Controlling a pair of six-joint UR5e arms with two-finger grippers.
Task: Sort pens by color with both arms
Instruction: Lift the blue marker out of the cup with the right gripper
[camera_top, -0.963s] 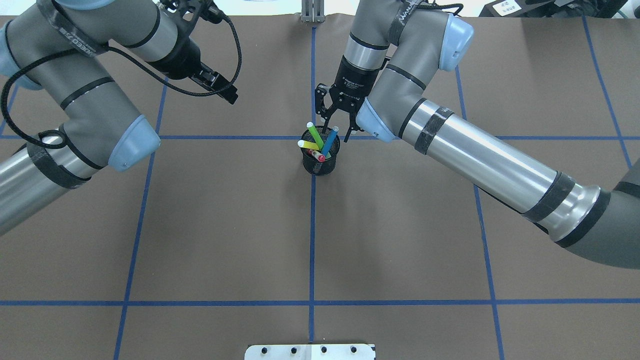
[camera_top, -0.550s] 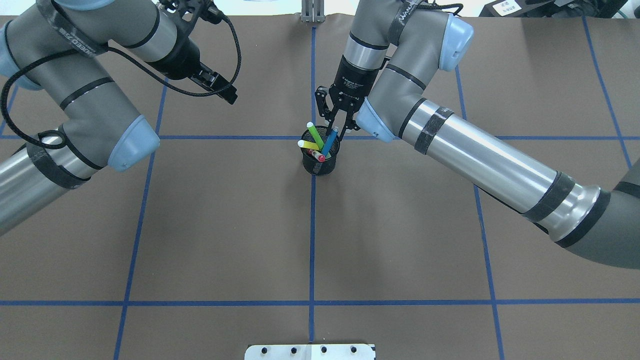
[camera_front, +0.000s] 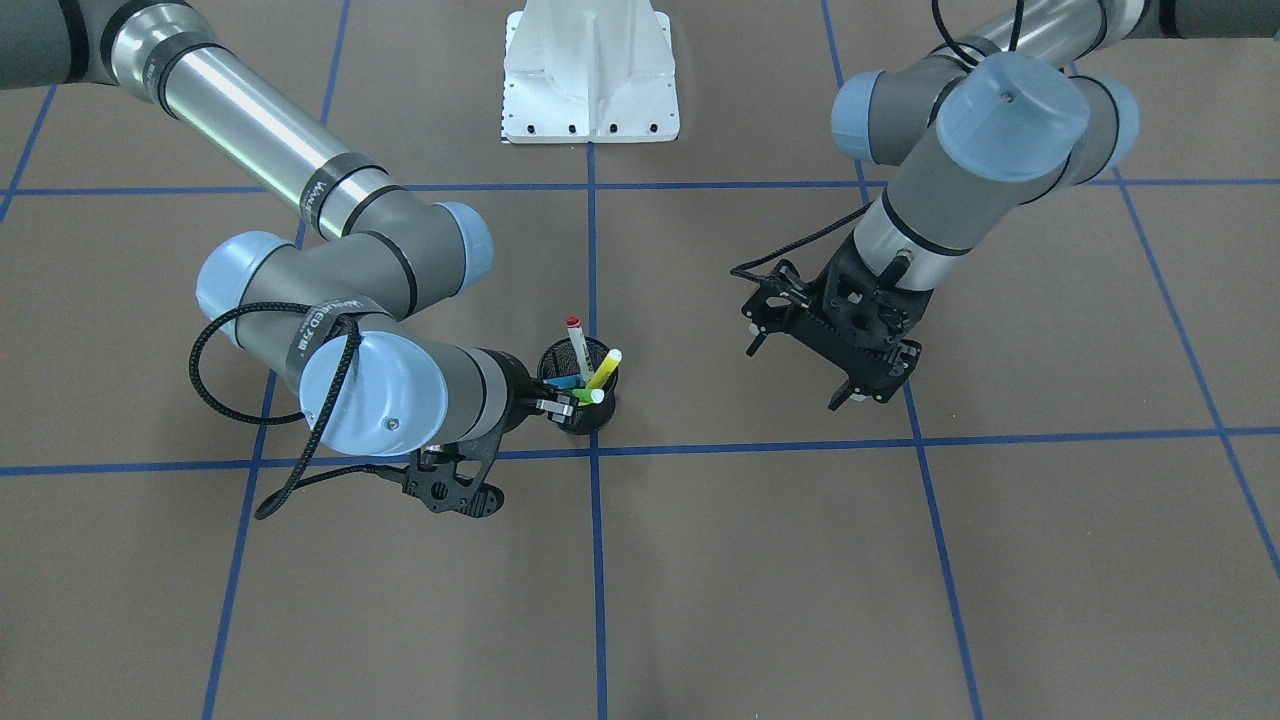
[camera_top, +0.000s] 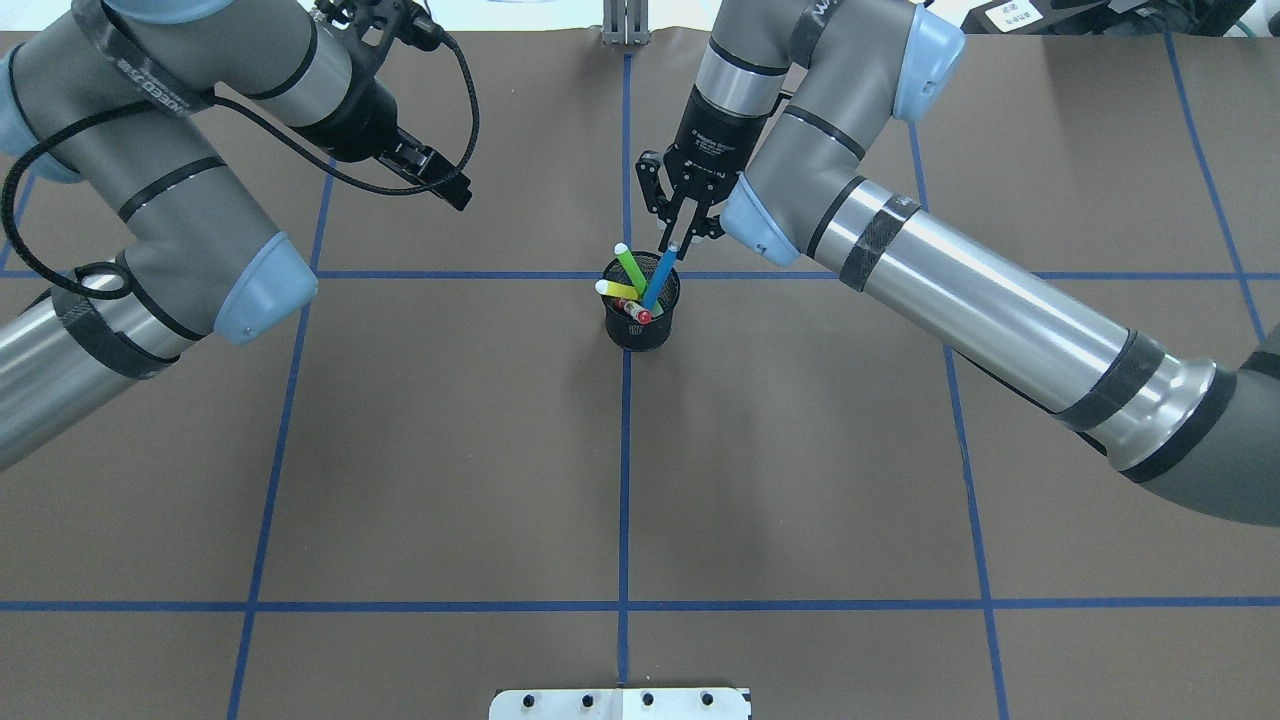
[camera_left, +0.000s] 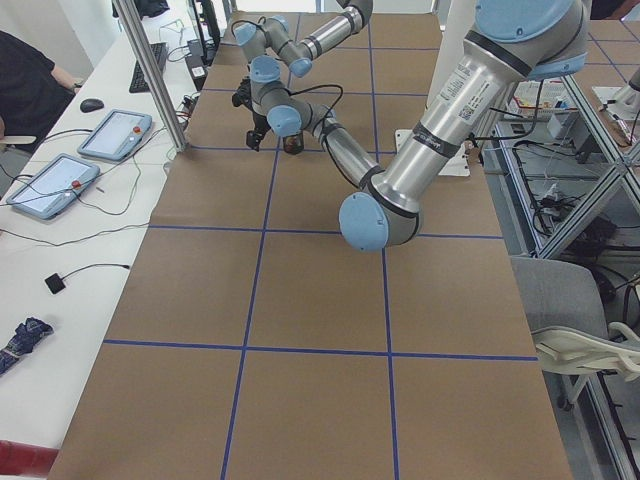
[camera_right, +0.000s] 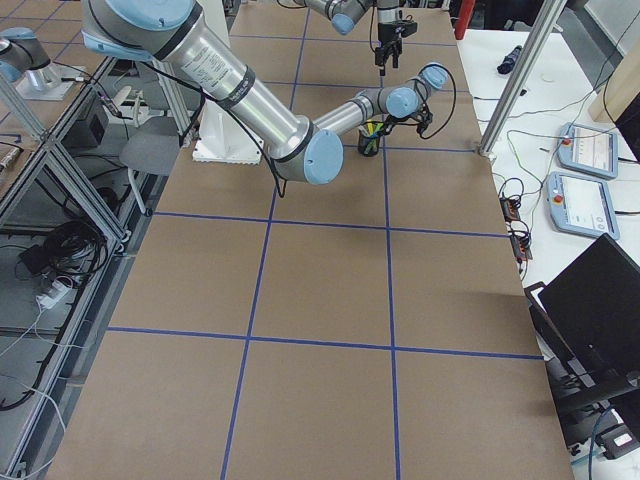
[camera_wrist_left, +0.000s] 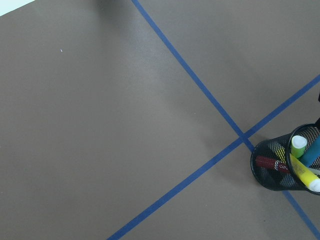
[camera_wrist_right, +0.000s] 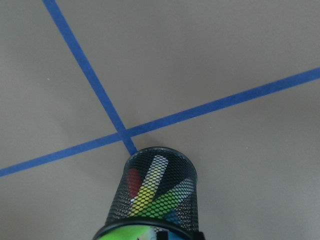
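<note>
Right-arm strap (camera_front: 322, 328) on the right arm (camera_front: 250, 110), left of the cup (camera_front: 580, 388) in the front view: white caps, approx. "WAN..ED FR8", mid letters unclear. Left-arm strap (camera_top: 150, 88) on the left arm (camera_top: 160, 200), far left of the cup, overhead: "..NEED FR", start hidden. Black wrist collar (camera_top: 712, 140) just beyond the cup: 2 lines of white print, too small to read. White tag (camera_top: 1010, 14) far right of the cup: illegible.

We see a black mesh cup (camera_top: 641, 330) standing upright on the brown worktop (camera_top: 450, 450), just beside a crossing of blue tape lines (camera_top: 624, 480). A white base mount (camera_front: 591, 70) sits at the worktop's edge. On the white side table (camera_left: 60, 330) we spot two tablet-like panels (camera_left: 112, 135).
</note>
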